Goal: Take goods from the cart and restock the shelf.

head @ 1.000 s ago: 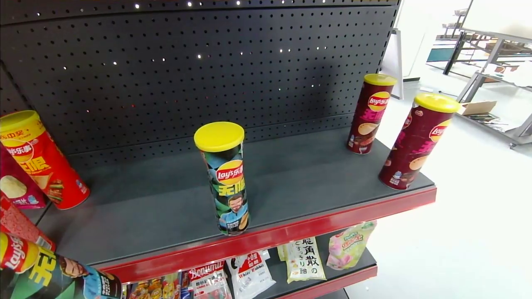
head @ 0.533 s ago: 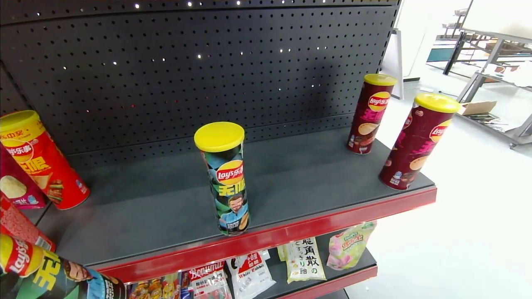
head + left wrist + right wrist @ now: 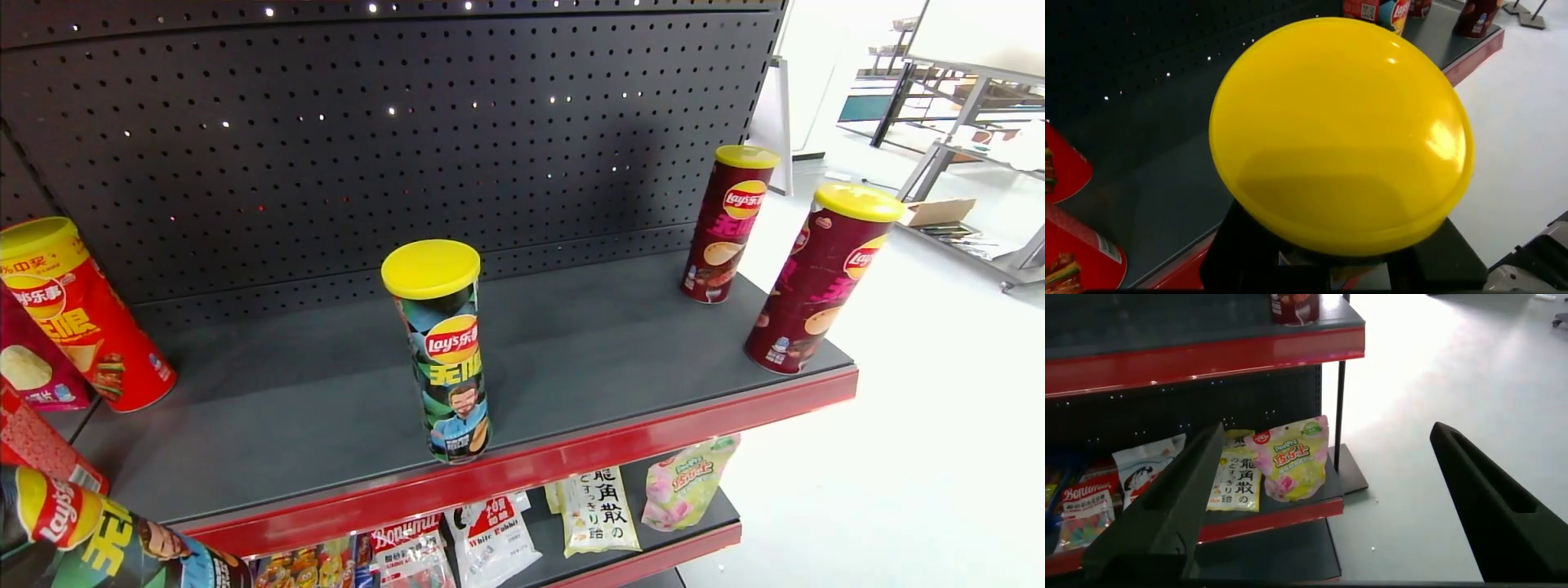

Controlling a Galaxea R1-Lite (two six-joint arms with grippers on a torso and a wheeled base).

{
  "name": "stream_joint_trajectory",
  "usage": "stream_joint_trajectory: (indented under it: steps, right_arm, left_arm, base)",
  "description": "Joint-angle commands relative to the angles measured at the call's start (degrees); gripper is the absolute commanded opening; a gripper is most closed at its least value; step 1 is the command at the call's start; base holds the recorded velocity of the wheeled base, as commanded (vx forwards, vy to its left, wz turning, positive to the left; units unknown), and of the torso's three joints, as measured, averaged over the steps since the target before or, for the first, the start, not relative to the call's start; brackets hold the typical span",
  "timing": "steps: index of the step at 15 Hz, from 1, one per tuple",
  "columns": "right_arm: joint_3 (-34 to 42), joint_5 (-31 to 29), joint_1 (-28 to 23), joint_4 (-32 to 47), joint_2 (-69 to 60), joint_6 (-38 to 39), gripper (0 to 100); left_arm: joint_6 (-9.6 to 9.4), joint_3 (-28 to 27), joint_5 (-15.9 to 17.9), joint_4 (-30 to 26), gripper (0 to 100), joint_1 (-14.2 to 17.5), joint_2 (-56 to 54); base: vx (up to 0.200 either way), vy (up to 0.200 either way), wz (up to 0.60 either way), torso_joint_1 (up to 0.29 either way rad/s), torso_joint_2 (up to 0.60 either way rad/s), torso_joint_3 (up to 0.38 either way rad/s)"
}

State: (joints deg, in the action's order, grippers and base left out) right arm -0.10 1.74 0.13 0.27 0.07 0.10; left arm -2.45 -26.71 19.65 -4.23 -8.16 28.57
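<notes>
The held chip can [image 3: 106,535] sits at about 8 o'clock from the upright green can [image 3: 445,351], just in front of and below the red front edge of the shelf [image 3: 588,351]. It is tilted almost flat. Its long axis runs from 10 o'clock to 4 o'clock in the head view, with the logo end toward 10 and the base end toward 4. In the left wrist view its yellow lid [image 3: 1339,131] faces the camera end-on, and the left gripper [image 3: 1335,265] is clamped around the can's body just behind that lid. The right gripper [image 3: 1328,429] has its fingers spread wide with nothing between them, in front of the snack bags [image 3: 1290,457] on the lower tier. On the shelf, the upright green can stands near the front edge. A red can [image 3: 77,314] leans at its 9 o'clock, the rear maroon can [image 3: 727,224] stands at 2 o'clock, and the front maroon can [image 3: 816,282] at 3 o'clock.
</notes>
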Motion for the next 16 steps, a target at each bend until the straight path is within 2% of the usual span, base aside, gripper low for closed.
stream_joint_trajectory:
  steps: [1,6,11,16]
  right_arm:
    - [0.0,0.0,0.0,0.0,-0.1,0.0,100]
    - [0.0,0.0,0.0,0.0,-0.1,0.0,100]
    - [0.0,0.0,0.0,0.0,-0.1,0.0,100]
    - [0.0,0.0,0.0,0.0,-0.1,0.0,100]
  left_arm:
    - [-0.01,-0.1,0.0,0.2,0,0.0,1.0]
    - [-0.01,-1.2,-0.1,4.0,0,0.0,6.6]
    - [-0.19,-1.2,-0.4,13.2,0,0.0,16.6]
    - [-0.27,-1.7,-0.7,14.0,0,-1.0,20.9]
  base:
    - [0.0,0.0,0.0,0.0,0.0,0.0]
    - [0.0,0.0,0.0,0.0,0.0,0.0]
    - [0.0,0.0,0.0,0.0,0.0,0.0]
    - [0.0,0.0,0.0,0.0,0.0,0.0]
